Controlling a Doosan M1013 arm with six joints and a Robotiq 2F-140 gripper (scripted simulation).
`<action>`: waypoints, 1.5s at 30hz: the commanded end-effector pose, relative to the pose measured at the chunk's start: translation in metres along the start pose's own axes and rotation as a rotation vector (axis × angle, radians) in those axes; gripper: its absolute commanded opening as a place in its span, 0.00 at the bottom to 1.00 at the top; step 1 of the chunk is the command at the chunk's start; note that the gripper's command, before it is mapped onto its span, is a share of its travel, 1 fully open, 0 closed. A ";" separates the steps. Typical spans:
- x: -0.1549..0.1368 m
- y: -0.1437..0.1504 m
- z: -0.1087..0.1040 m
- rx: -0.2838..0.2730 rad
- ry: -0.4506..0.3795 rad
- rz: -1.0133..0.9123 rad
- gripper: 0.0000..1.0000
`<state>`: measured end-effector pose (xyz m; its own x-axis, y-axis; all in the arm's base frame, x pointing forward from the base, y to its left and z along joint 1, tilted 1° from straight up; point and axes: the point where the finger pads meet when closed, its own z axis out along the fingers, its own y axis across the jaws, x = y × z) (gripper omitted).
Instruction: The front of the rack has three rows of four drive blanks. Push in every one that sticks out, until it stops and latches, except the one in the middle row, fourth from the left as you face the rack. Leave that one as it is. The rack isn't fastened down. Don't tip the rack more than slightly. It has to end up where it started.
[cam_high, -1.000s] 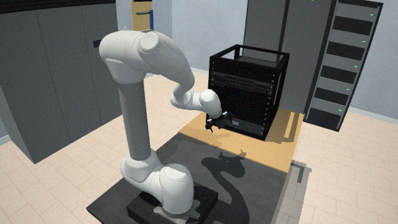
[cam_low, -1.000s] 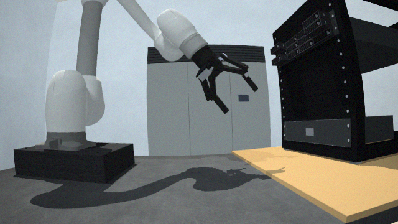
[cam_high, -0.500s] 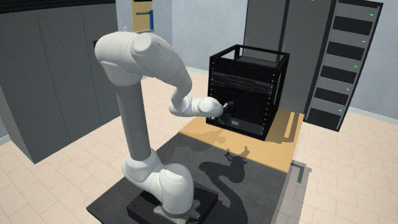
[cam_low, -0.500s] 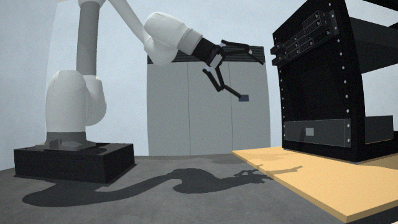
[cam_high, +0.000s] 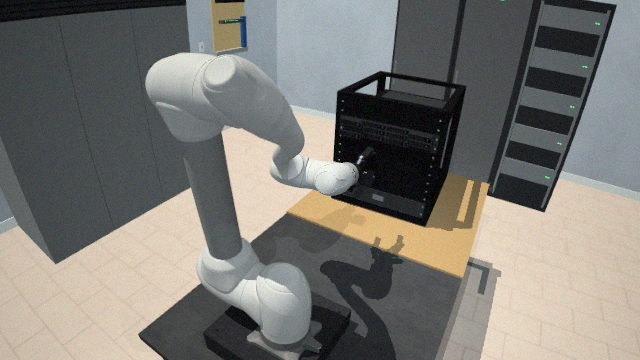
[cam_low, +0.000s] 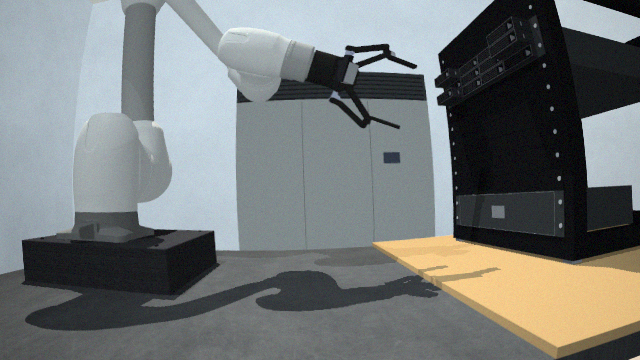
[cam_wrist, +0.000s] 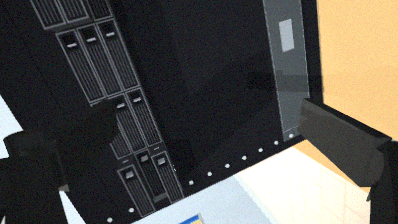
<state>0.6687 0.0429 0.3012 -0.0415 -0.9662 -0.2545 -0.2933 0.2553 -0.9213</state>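
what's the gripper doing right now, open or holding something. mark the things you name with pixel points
Gripper (cam_low: 407, 97): open, nothing between its fingers, pointed toward the front of the rack (cam_high: 382, 162) (cam_low: 505, 145) (cam_wrist: 210, 75).

i saw a gray cabinet (cam_high: 95, 115) (cam_low: 335, 170) with a dark slatted top, standing well apart from a tall server cabinet (cam_high: 549, 107) with small green lights. on the far wall i made out a yellow panel (cam_high: 227, 37) with a blue strip (cam_high: 243, 32) at its side. near it was a small white wall plate (cam_high: 201, 46). pale tiles (cam_high: 565, 295) covered the floor.
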 end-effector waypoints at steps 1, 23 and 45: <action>-0.005 -0.016 -0.005 0.066 -0.001 -0.054 1.00; -0.015 -0.071 -0.035 0.276 -0.017 -0.245 1.00; -0.017 -0.079 -0.041 0.309 -0.016 -0.275 1.00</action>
<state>0.6531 0.0376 0.3896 0.0139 -0.9998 0.0115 0.0080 -0.0114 -0.9999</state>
